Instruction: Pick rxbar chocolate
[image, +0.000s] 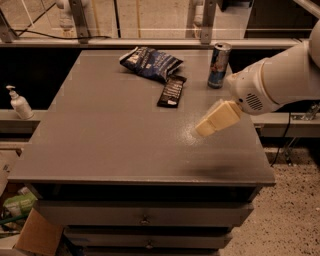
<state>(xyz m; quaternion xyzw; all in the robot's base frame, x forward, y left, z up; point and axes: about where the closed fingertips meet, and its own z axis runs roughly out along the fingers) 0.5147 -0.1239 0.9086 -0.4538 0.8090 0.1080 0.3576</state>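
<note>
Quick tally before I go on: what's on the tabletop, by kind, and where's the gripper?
Snack bars: 1, the rxbar chocolate
Snack bags: 1, the dark blue bag
Drink cans: 1, the upright can
Total: 3 on the table
The gripper hovers over the table's right side, apart from all three.

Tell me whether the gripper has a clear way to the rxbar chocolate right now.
Probably yes: the gripper hovers beside the rxbar chocolate with nothing between them; the snack bag only meets its far end.
</note>
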